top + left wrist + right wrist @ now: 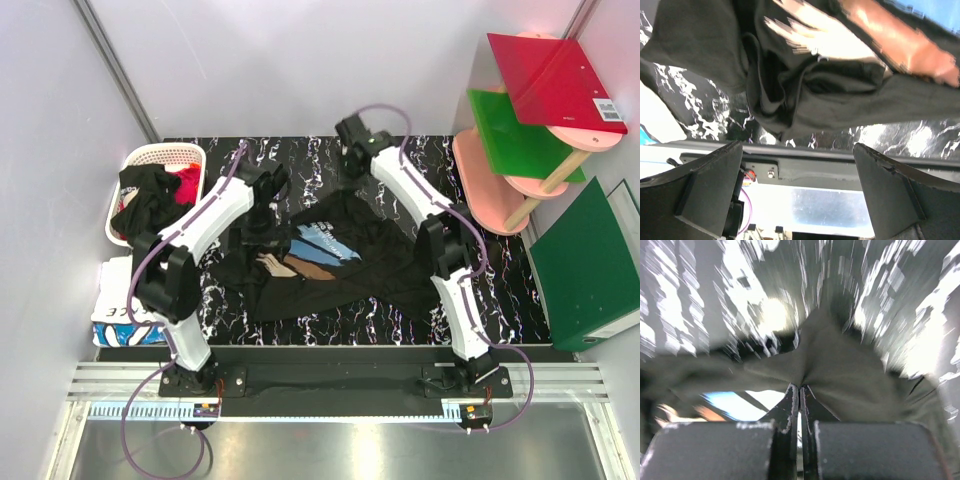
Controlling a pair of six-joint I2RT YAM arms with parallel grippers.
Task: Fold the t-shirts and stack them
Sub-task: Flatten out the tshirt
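Black t-shirt [345, 275] lies crumpled mid-table, long axis 9 to 3 o'clock; right gripper [800, 390] is pinched tight on its far edge at 12, cloth trailing from it toward 6. Left gripper [797, 150] hangs with jaws wide over the shirt's 9 o'clock end, the nearer arm for that side. We read only some words in the chest print [310, 255]; lettering on the white t-shirt [120, 320] at 8 o'clock is cut off.
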